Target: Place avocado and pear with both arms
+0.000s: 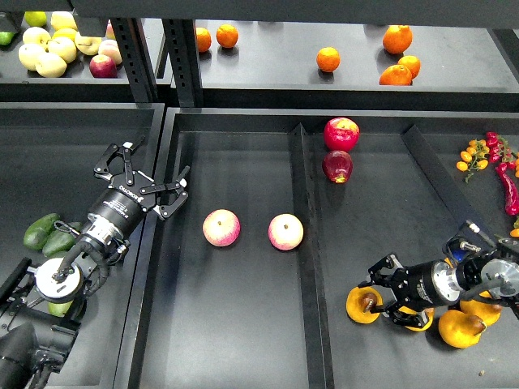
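The whole scene is a dark, matte display stand (235,324) made of shallow black trays with low raised rims and slanted dividers; behind it a second, higher shelf (284,77) runs across the top, carried by black perforated metal posts (134,49). My left arm comes in from the lower left, a thick black cylinder body with a round silver joint, and the left gripper (150,178) hovers over the rim between two trays with its two fingers spread wide apart, holding nothing. My right arm enters from the right edge, also black with silver rings, and the right gripper (381,296) has its fingers apart, reaching at the pear (362,305), a round orange-yellow whole fruit with a brown top at its stem end; I cannot tell if the fingers already touch it. Beside it lie other glossy yellow-orange fruits (462,328). The avocado (40,231) is dark green, oval and smooth, lying in the left tray near my left arm together with a second one. In the middle tray two round pink-yellow apples (220,228) rest well apart from each other, and two red apples (340,134) sit further back. Oranges (328,59) and pale yellow fruits (45,49) lie on the upper shelf. Red chilli peppers (507,182) are at the right edge.
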Robot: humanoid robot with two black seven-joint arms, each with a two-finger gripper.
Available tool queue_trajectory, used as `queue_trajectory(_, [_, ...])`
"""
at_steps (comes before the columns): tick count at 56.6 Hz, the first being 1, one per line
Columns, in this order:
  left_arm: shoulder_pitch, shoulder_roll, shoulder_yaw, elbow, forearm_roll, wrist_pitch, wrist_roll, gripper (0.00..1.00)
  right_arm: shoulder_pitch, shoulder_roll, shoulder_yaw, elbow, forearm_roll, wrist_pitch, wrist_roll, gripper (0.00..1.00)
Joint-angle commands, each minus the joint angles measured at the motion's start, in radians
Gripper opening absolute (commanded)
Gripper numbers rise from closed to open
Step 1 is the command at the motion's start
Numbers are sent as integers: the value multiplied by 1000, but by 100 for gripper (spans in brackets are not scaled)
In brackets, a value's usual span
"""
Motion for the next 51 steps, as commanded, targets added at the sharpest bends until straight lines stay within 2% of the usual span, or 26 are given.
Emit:
queue_trajectory(1, [0,0,1,-8,0,0,0,99,9,-7,53,9,5,0,0,99])
queue_trajectory(7, [2,0,-1,-21,0,0,0,99,6,-4,145,-5,26,0,0,99])
queue_trajectory(11, [3,0,-1,-26,0,0,0,99,0,19,277,-50,62,0,0,99])
queue_trajectory(21, [5,0,-1,-31,0,0,-3,99,-11,161,578,-182,102,0,0,99])
queue_trajectory(28, [5,0,-1,-32,0,0,-3,99,-78,264,737,-193,103,0,0,99])
queue_trajectory(45, [5,0,1,-32,-2,0,-3,99,-95,355,808,-232,97,0,0,99])
queue_trajectory(51, [3,0,2,-32,-2,0,-3,99,-102,376,819,-236,100,0,151,100])
